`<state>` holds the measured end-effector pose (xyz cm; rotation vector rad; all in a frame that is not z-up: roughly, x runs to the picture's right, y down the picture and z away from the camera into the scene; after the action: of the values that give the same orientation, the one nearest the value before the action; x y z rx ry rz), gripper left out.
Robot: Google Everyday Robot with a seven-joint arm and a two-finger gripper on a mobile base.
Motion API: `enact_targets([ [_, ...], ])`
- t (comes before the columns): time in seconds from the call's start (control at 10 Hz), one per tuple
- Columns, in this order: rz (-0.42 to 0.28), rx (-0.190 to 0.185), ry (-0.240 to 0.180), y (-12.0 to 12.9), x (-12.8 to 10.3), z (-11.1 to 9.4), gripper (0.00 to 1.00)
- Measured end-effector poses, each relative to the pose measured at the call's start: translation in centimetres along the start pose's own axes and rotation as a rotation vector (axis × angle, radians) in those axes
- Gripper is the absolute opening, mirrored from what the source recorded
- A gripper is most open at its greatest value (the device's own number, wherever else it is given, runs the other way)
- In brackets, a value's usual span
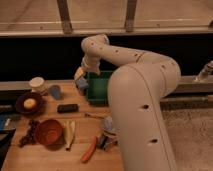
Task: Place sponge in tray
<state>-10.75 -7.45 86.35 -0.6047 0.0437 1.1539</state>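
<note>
Reading near to far: the arm's (145,100) big white link fills the right foreground and hides the tray's right side. Front of the table (82,125) is clutter: orange carrot-like stick (90,149), red-brown bowl (49,131), small black block (67,107), and a dark dish (29,103) with something yellow in it. None of it matters for the job.

Mid-table: the tray (99,91), dark green, what shows of it bare inside. The gripper (80,76) hangs at its left wall, wrist angled down from the elbow arching over the far edge. The sponge (83,84) is right at the gripper tip, just outside or over that left rim; can't tell which. Can't tell if the gripper is clamped on it or apart either, too much overlap.

My read: the sponge isn't in yet. Sitting at the wall makes sense as the last point before crossing. The next move needs a grip on the sponge, if there isn't one already, then a short shift right, past the rim.

Behind: a blue-grey cup (55,91) and a pale cup (36,82), well left of the path.
</note>
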Motion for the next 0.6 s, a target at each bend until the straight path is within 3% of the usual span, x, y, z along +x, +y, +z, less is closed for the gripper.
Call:
enact_targets([
  [0.3, 0.012, -0.014, -0.026, -0.5, 0.5, 0.6, 0.8],
  [0.5, 0.003, -0.048, -0.033, -0.9, 0.5, 2.0, 0.8],
  [0.6, -0.011, -0.087, -0.034, -0.6, 0.2, 3.4, 0.8],
])
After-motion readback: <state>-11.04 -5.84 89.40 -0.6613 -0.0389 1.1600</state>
